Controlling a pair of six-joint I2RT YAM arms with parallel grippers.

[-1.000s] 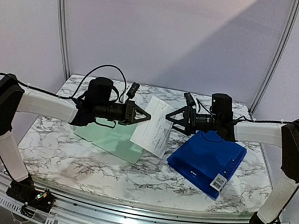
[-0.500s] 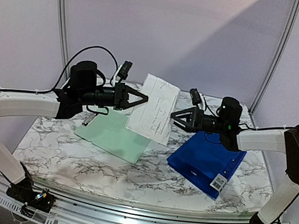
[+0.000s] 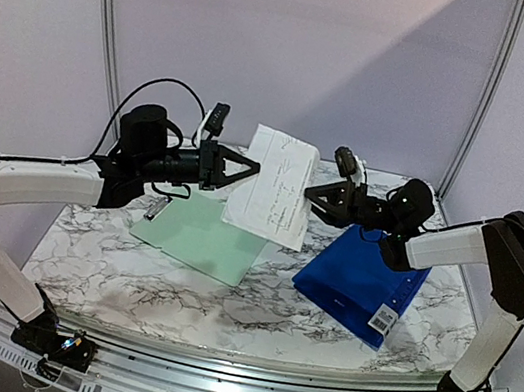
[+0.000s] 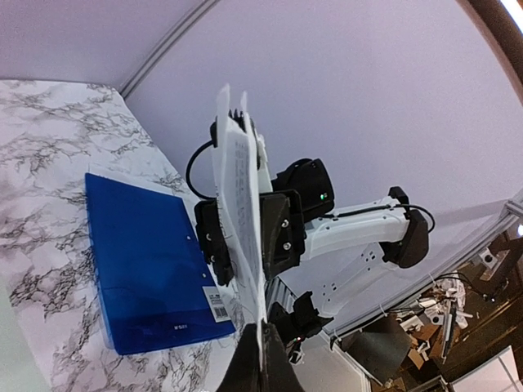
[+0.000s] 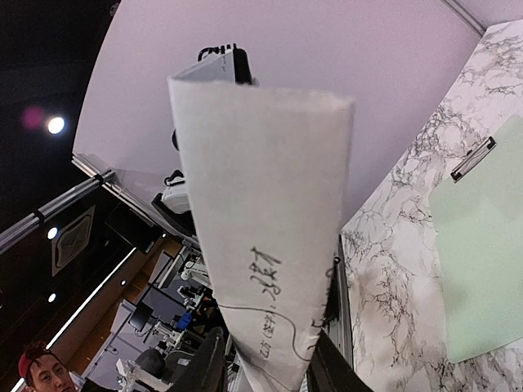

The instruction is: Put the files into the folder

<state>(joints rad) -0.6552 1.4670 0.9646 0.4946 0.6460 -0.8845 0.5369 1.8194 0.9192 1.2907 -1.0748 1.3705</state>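
Top view: above the veined marble surface, the left claw is clamped on a thin white sheet, held upright. The right claw straddles the opposite edge; I cannot tell whether it pinches. The glossy blue folder lies flat beneath.

Left wrist: the sheet is seen edge-on, with the folder's barcode sticker legible.

Right wrist: the sheet's curl shows here too, beside a matte green clipboard with a metal clip.

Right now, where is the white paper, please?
The white paper is mid-air at the top view's centre, pinched by the left hand, between the green clipboard and blue folder.
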